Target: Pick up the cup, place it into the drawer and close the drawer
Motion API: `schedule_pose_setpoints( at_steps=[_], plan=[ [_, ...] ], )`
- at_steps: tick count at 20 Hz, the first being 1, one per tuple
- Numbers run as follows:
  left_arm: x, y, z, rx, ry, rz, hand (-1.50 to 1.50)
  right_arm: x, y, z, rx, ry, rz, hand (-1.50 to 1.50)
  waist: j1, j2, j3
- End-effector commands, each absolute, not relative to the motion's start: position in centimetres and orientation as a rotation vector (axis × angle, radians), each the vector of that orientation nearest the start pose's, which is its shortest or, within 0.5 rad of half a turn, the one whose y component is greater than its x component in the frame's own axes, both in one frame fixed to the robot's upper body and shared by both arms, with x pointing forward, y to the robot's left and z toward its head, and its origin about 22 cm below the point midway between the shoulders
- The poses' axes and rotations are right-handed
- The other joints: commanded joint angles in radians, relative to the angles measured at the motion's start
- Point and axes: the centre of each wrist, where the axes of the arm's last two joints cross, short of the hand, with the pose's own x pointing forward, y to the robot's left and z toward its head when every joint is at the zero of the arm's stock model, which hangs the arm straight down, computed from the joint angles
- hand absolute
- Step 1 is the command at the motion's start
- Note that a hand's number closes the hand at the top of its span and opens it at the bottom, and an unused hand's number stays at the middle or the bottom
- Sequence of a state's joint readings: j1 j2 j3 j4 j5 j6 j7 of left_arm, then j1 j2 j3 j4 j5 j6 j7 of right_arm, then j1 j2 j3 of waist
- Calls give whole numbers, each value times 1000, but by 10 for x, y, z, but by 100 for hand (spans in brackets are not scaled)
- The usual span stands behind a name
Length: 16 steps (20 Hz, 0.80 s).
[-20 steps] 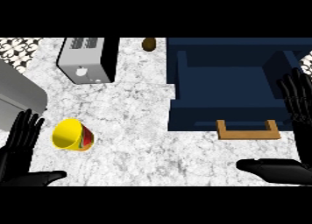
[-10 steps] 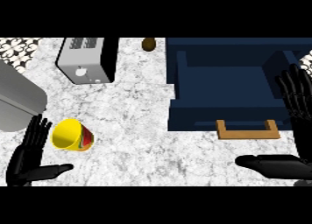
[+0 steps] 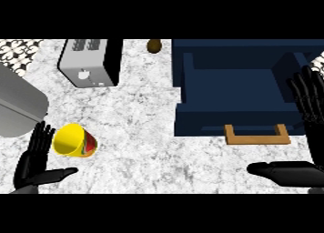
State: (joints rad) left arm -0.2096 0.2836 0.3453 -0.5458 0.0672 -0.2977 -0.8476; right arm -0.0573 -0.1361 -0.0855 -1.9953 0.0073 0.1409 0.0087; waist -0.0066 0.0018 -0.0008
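Cup (image 3: 76, 140) upright on counter (image 3: 144, 136), unmoved, left hand (image 3: 34, 161) now closer, fingertips just beside its rim, fingers straight, thumb out, holding nothing, right hand (image 3: 311, 136) open, upright at rt edge by open drawer (image 3: 242, 86), same as before

Yellow cup (image 3: 74, 140), navy drawer (image 3: 242, 86) with tan handle (image 3: 256, 135), marbled counter (image 3: 144, 118).

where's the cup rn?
Head view, lower left: the yellow cup stands upright on the marble counter, just right of the open left robot hand, below the toaster and left of the open drawer.
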Motion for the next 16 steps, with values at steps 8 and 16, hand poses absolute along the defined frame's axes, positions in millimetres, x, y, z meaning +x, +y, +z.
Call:
schedule_pose_setpoints(
  at_steps=[8, 16],
  plan=[
    [199, 387, -153, 72, -1719, 140, -150, 225, -259, 118, -64, -2018, 267, -150, -12, 5, -3],
    [223, 379, -144, 20, -1731, 143, -150, 227, -252, 107, -56, -2023, 245, -150, -10, 4, -2]
  ],
)
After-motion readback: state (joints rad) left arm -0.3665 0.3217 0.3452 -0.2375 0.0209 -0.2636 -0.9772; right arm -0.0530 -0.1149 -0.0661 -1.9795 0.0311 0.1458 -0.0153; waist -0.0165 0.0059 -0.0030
